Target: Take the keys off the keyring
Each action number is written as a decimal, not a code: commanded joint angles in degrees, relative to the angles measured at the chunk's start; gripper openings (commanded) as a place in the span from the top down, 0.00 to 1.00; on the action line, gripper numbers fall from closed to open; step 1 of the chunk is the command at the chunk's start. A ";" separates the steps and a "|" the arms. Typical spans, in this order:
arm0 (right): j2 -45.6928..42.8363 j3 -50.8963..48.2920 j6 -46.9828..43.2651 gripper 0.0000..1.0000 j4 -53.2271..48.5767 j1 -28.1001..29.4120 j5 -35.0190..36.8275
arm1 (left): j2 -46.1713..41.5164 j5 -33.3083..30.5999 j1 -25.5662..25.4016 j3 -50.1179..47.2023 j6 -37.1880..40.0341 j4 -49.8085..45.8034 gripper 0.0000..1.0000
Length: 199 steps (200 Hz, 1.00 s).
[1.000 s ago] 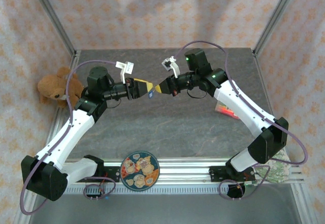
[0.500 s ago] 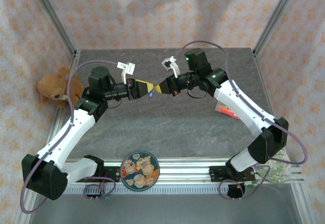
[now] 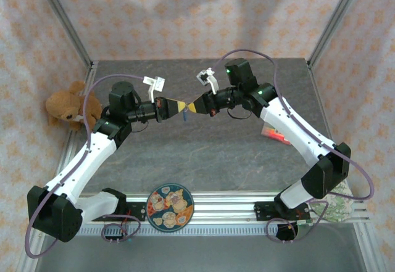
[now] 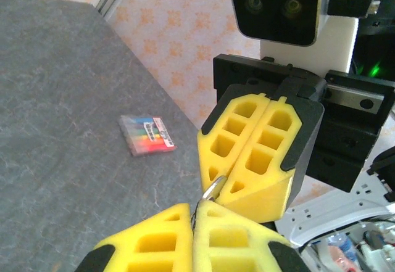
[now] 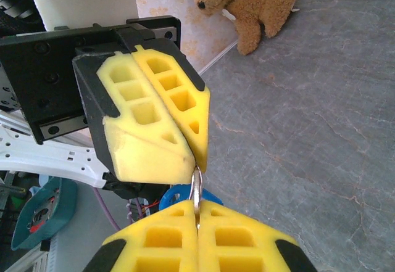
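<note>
Keyring, thin metal loop with blue tag; held in the air above the worktop.

Handling: probably best to pinch hard on both sides and draw the arms apart slowly, in line with the loop, so the small key cannot slip off unnoticed.

Position: the loop bridges the right fingers and left fingers, which meet tip to tip, both sets closed on it. The tag hangs just below. The key cannot be told apart.

Beyond: teddy bear.
</note>
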 commanded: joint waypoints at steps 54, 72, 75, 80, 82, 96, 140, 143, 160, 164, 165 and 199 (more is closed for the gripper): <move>-8.86 -9.90 5.45 1.00 18.01 0.60 10.59 | -1.35 -7.81 -0.54 -4.74 -11.72 15.62 1.00; -12.84 -15.64 7.49 1.00 25.39 1.90 15.43 | -1.33 -10.13 -0.54 -5.88 -14.47 18.66 1.00; -13.41 -16.49 7.75 1.00 26.07 2.09 16.14 | -1.26 -10.35 -0.54 -6.06 -14.85 19.14 1.00; -14.49 -17.97 7.96 1.00 27.71 2.57 17.50 | -1.17 -10.70 -0.54 -6.26 -15.56 19.82 1.00; -14.74 -18.37 8.02 1.00 28.19 2.71 17.85 | -1.12 -10.85 -0.54 -6.32 -15.69 19.98 1.00; -16.25 -20.49 7.84 1.00 30.21 3.84 18.96 | -0.91 -11.27 -0.54 -6.25 -16.20 20.03 1.00; -14.19 -17.72 4.70 1.00 24.89 6.21 17.37 | -1.29 -11.54 -0.63 -6.05 -16.65 19.80 1.00; -13.97 -17.30 4.56 1.00 24.32 6.21 17.67 | -1.36 -11.54 -0.68 -6.07 -16.58 19.68 1.00; -13.50 -15.87 3.95 1.00 21.87 6.08 19.08 | -2.02 -11.75 -0.63 -6.06 -15.52 18.04 1.00; -13.58 -15.69 3.87 1.00 21.66 5.99 19.53 | -2.27 -11.84 -0.65 -6.04 -15.15 17.61 1.00; -13.59 -15.63 3.88 1.00 21.61 5.97 19.64 | -2.29 -11.87 -0.64 -6.01 -15.06 17.51 1.00; -13.94 -14.22 4.32 1.00 19.85 3.91 18.71 | -4.36 -12.59 -0.47 -6.08 -12.89 14.86 0.79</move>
